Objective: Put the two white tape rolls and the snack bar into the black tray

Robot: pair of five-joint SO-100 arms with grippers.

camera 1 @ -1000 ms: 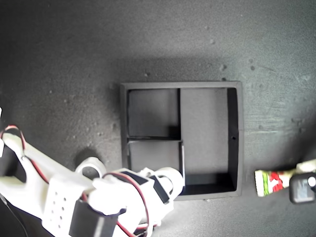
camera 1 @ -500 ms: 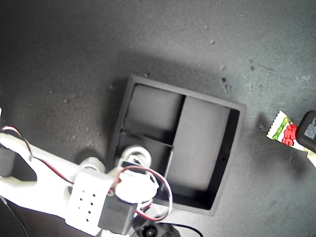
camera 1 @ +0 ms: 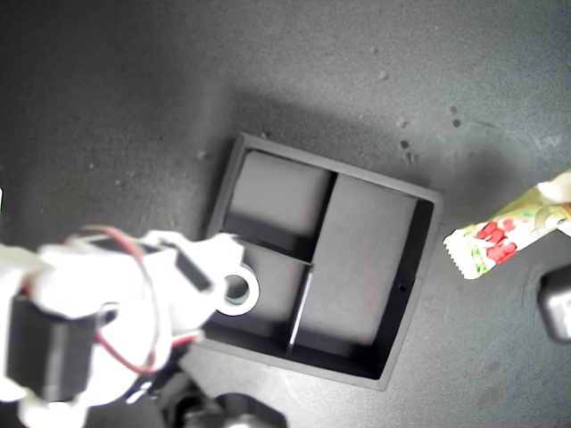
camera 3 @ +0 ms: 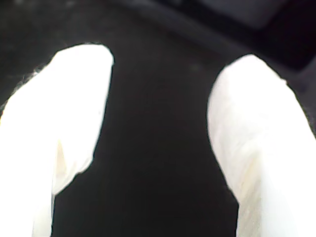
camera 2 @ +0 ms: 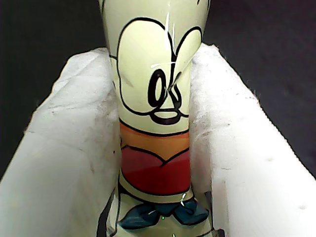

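Noting for you: tape roll (camera 1: 237, 289) now lies in the black tray (camera 1: 428, 259)'s small compartment, my second gripper (camera 3: 158, 123) spread empty, my first gripper (camera 2: 155, 148) clamping the lifted snack bar (camera 1: 489, 245).

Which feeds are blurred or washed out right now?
Exterior view: the arm at its lower left is motion-smeared, though the tape roll and black tray read sharply. Second wrist view: white fingers overexposed and soft. First wrist view: crisp, slight glare on the snack bar.

A blurred white arm (camera 1: 107, 321) is covering the black tray (camera 1: 419, 259)'s lower-left corner in the exterior view; only 1 tape roll (camera 1: 237, 289) is showing. The frame's right edge is cutting off the snack bar (camera 1: 500, 236).
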